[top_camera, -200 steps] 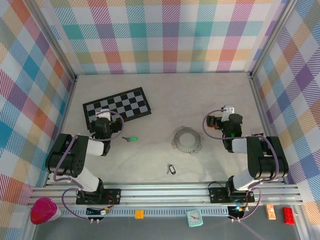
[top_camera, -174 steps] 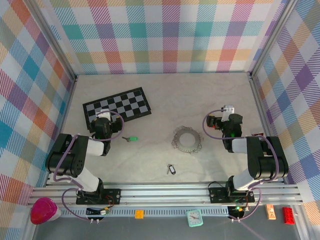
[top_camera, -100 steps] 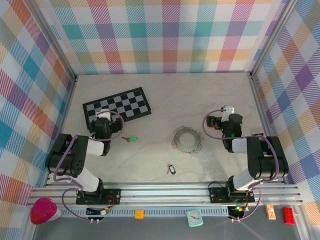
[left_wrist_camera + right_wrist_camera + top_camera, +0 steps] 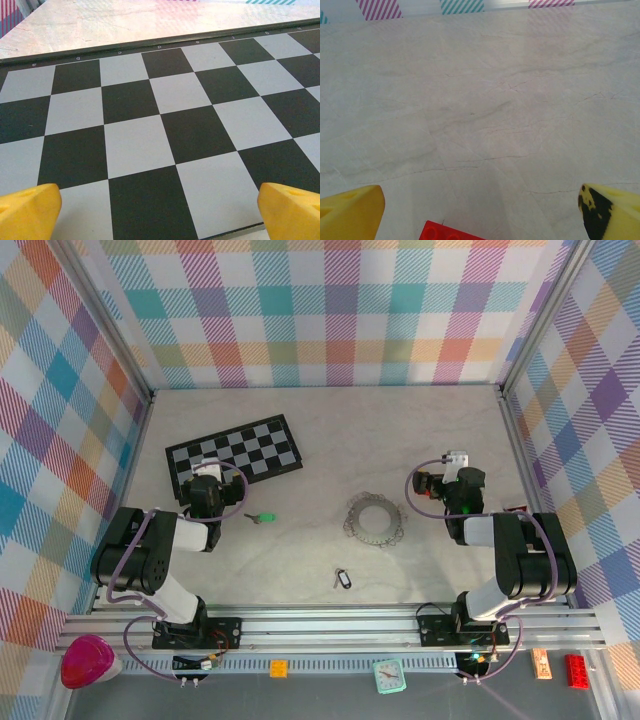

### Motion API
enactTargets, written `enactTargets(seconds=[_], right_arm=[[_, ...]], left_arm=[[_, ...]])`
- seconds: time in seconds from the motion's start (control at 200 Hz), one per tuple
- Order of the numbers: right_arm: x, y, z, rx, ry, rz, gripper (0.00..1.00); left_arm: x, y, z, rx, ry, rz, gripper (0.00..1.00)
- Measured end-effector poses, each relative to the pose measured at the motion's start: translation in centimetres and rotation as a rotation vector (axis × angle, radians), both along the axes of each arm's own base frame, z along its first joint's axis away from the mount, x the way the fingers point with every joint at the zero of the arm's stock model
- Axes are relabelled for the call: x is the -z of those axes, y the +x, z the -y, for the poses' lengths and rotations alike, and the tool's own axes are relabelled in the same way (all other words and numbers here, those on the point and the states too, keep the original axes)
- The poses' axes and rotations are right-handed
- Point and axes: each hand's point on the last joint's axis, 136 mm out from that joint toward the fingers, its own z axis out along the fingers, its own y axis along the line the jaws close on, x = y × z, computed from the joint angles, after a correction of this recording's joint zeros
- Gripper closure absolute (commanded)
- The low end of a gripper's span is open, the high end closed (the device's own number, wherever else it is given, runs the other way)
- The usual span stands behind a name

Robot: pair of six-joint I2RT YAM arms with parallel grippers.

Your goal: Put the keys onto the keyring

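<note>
My left gripper [image 4: 160, 211] is wide open and empty over the chessboard [image 4: 150, 125], my right gripper [image 4: 480, 210] is wide open and empty over the table [image 4: 470, 100], and the green key [image 4: 263, 517], the black key [image 4: 343, 580] and the keyring [image 4: 374, 520] lie apart from each other on the table.

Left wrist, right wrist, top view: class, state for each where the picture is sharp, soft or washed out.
Left wrist: chessboard squares crisp, fingertips at the bottom corners soft, far table washed out. Right wrist: marble table veins sharp, fingertips blurred, faint sheen near the top. Top view: even light, keyring clear, green key tiny.
</note>
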Motion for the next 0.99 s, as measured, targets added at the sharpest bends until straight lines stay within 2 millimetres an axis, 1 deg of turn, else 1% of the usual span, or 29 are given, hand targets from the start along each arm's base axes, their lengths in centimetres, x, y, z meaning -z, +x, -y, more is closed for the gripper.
enactTargets(seconds=[0.035, 0.095, 0.16, 0.2, 0.22, 0.26, 0.295, 0.375, 0.38, 0.385, 0.41, 0.445, 0.49, 0.53, 0.57, 0.62, 0.685, 0.73, 0.83, 0.905, 0.995], right_arm=[[0.0, 0.0, 0.0, -0.001, 0.000, 0.000, 0.00], [0.0, -0.1, -0.1, -0.007, 0.002, -0.005, 0.01], [-0.2, -0.5, -0.3, -0.014, 0.006, -0.030, 0.01], [-0.7, -0.8, -0.2, -0.012, 0.008, -0.044, 0.01], [-1.5, -0.8, -0.2, -0.007, 0.007, -0.038, 0.01], [-3.2, -0.8, -0.1, -0.002, 0.013, -0.023, 0.01], [-5.1, -0.7, -0.1, 0.004, 0.025, 0.001, 0.02], [-9.3, -0.7, -0.1, 0.024, 0.071, 0.057, 0.04], [-9.6, -0.7, -0.1, 0.027, 0.079, 0.060, 0.04], [-9.8, -0.7, -0.1, 0.028, 0.082, 0.062, 0.04], [-10.7, -0.8, -0.1, 0.034, 0.100, 0.072, 0.05], [-11.8, -1.0, -0.1, 0.046, 0.138, 0.073, 0.06], [-12.4, -1.4, -0.2, 0.060, 0.188, 0.054, 0.09], [-12.3, -1.8, -0.4, 0.069, 0.234, 0.020, 0.13], [-11.6, -2.3, -0.7, 0.076, 0.282, -0.031, 0.20], [-10.2, -3.1, -1.1, 0.086, 0.340, -0.113, 0.28], [-8.1, -4.5, -1.9, 0.093, 0.407, -0.232, 0.39], [-6.9, -5.5, -2.4, 0.094, 0.450, -0.306, 0.40], [-4.8, -7.7, -4.0, 0.077, 0.500, -0.453, 0.41], [-3.4, -9.9, -5.9, 0.046, 0.497, -0.568, 0.42], [-2.5, -12.2, -8.2, -0.008, 0.466, -0.675, 0.44]], left_arm=[[0.0, 0.0, 0.0, 0.000, 0.000, 0.000, 0.00], [-0.1, 0.0, 0.0, -0.001, 0.000, 0.001, 0.00], [-0.4, -0.3, -0.2, -0.012, 0.002, -0.004, 0.00], [-1.0, -0.5, -0.4, -0.021, 0.003, -0.008, 0.00], [-1.4, -0.6, -0.4, -0.022, 0.002, -0.008, 0.00], [-2.7, -0.7, -0.5, -0.028, 0.003, 0.005, 0.00], [-4.4, -0.6, -0.6, -0.031, 0.000, 0.031, 0.00], [-8.5, -0.3, -0.6, -0.035, -0.016, 0.110, 0.00], [-9.0, -0.3, -0.5, -0.035, -0.020, 0.122, 0.00], [-9.0, -0.3, -0.5, -0.035, -0.020, 0.122, 0.00], [-10.4, -0.4, -0.5, -0.037, -0.029, 0.151, 0.00], [-11.7, -0.4, -0.5, -0.037, -0.040, 0.176, 0.00], [-12.9, -0.6, -0.2, -0.030, -0.055, 0.199, 0.00], [-13.7, -0.8, 0.1, -0.021, -0.073, 0.210, 0.00], [-13.9, -1.0, 0.5, -0.012, -0.090, 0.208, 0.00], [-13.7, -1.1, 1.2, 0.006, -0.115, 0.192, 0.00], [-13.1, -1.3, 2.8, 0.050, -0.153, 0.154, 0.00], [-12.6, -1.4, 3.8, 0.077, -0.174, 0.131, 0.00], [-11.7, -1.3, 7.1, 0.156, -0.227, 0.076, 0.00], [-11.2, -1.4, 9.6, 0.213, -0.249, 0.037, 0.01], [-10.4, -1.7, 12.8, 0.286, -0.264, -0.004, 0.02]])
